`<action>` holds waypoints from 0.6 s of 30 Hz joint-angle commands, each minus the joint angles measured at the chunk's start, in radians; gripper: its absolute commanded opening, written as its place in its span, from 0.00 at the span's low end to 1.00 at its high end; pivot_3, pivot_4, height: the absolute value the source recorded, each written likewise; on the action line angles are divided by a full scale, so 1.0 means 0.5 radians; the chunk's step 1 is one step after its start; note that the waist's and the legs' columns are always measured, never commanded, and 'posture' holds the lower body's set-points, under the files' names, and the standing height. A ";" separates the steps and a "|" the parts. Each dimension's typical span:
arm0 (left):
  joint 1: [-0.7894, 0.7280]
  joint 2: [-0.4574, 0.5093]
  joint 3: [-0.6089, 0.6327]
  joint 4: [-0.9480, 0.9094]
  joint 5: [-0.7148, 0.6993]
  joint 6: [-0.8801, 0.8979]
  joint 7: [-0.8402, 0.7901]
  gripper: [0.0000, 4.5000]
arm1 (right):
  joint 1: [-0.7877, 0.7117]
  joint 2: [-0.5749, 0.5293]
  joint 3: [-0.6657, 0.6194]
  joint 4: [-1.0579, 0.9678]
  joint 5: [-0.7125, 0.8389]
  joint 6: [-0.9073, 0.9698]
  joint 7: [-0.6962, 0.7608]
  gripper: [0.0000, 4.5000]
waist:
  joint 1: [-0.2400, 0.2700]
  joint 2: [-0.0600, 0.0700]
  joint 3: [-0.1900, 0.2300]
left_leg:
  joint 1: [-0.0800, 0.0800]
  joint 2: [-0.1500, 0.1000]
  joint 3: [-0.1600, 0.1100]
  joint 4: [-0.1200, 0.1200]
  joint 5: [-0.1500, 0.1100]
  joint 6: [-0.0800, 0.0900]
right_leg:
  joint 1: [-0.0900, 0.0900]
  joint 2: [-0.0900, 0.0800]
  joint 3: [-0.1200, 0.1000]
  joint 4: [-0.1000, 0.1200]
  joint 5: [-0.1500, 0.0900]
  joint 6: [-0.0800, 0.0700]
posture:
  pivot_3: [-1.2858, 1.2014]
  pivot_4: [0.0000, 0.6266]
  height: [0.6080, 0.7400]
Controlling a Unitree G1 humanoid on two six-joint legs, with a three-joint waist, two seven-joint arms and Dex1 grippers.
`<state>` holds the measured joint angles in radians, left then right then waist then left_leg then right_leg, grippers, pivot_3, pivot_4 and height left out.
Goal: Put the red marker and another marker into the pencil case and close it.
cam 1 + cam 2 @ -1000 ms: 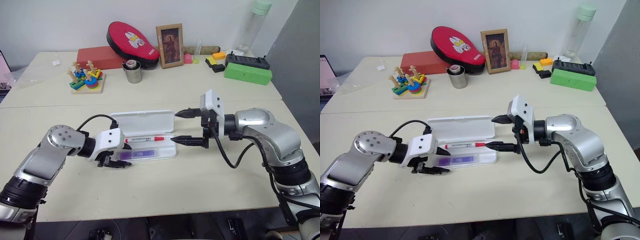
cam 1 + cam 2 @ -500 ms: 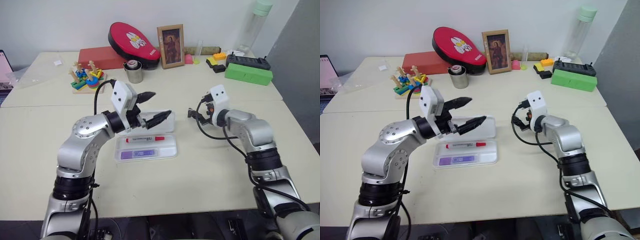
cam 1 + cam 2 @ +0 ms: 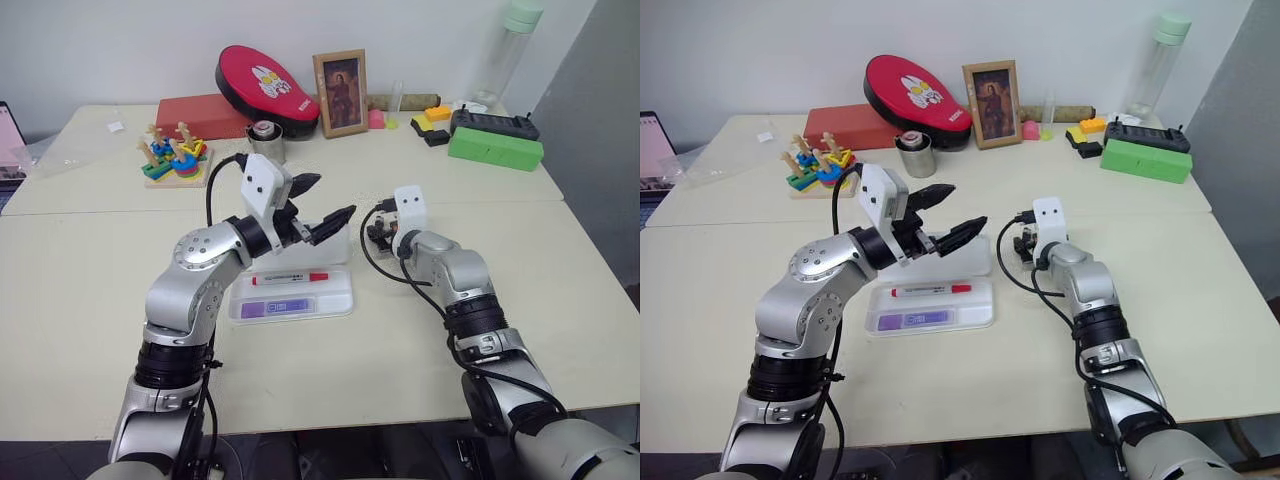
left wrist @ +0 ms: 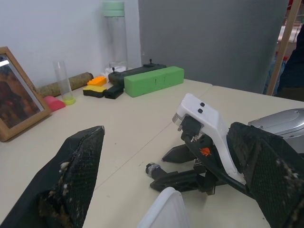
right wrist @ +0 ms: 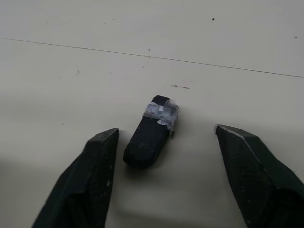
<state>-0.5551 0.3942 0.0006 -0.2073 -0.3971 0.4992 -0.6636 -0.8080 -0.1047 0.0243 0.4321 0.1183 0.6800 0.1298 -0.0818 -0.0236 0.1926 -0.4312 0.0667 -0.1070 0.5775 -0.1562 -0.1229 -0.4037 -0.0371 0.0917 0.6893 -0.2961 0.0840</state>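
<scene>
**Both markers lying in the open case, grippers empty**

The pencil case (image 3: 335, 300) is sitting open on the pale worktop (image 3: 90, 300), its lid (image 3: 335, 245) standing up behind the shallow tray. Inside the tray the red marker (image 3: 290, 279) is lying lengthwise along the far side, red cap toward the robot's right, and another marker (image 3: 280, 307) — the lilac one with the pale label — is lying parallel to it along the near side.

The left gripper (image 3: 322, 203) is hovering above the raised lid, its two black fingers spread wide and grasping nothing. The right gripper (image 3: 1023, 243) is reaching low over the worktop just to the right of the case, pointing toward it; its fingers are standing apart and are empty. In the right wrist view those fingers are straddling a small black stub (image 5: 151, 133) with a strip of pale tape near one end — the stub is lying flat on the worktop between them, closer to one finger, touching neither as far as can be told.

Along the back of the worktop are standing a red oval case (image 3: 265, 85), a framed picture (image 3: 340, 92), a small metal cup (image 3: 265, 143), a wooden ring-stacking toy (image 3: 173, 155), a green block (image 3: 495, 147) and a tall clear bottle (image 3: 508, 50).
</scene>
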 commanded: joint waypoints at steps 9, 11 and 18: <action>-0.005 0.016 -0.036 -0.012 0.039 -0.052 -0.014 1.00 | -0.026 -0.020 -0.026 0.006 -0.046 -0.036 0.036 0.12 | -0.003 0.000 0.000 | 0.000 0.000 0.000 0.000 0.000 0.000 | 0.000 0.000 0.000 0.000 0.000 0.000 | 0.52 0.24 1.00; -0.004 0.023 -0.046 -0.009 0.044 -0.054 -0.023 1.00 | -0.033 -0.036 -0.035 -0.010 -0.046 -0.081 0.049 0.07 | -0.003 0.000 0.000 | 0.000 0.000 0.000 0.000 0.000 0.000 | 0.000 0.000 0.000 0.000 0.000 0.000 | 0.52 0.24 1.00; 0.274 0.389 -0.029 -0.240 -0.060 -0.031 -0.421 1.00 | 0.078 -0.515 0.211 -0.490 0.064 -0.451 1.004 0.06 | -0.005 0.001 0.001 | 0.000 -0.001 0.000 -0.002 0.000 0.000 | -0.001 0.000 0.001 -0.002 0.000 0.000 | 0.52 0.24 1.00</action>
<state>-0.4485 0.5347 -0.0381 -0.2501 -0.3933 0.4950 -0.7962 -0.7938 -0.3006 0.0787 0.3309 0.1049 0.5149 0.4239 -0.0841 -0.0232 0.1929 -0.4313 0.0665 -0.1071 0.5759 -0.1562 -0.1227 -0.4043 -0.0371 0.0917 0.6877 -0.2963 0.0840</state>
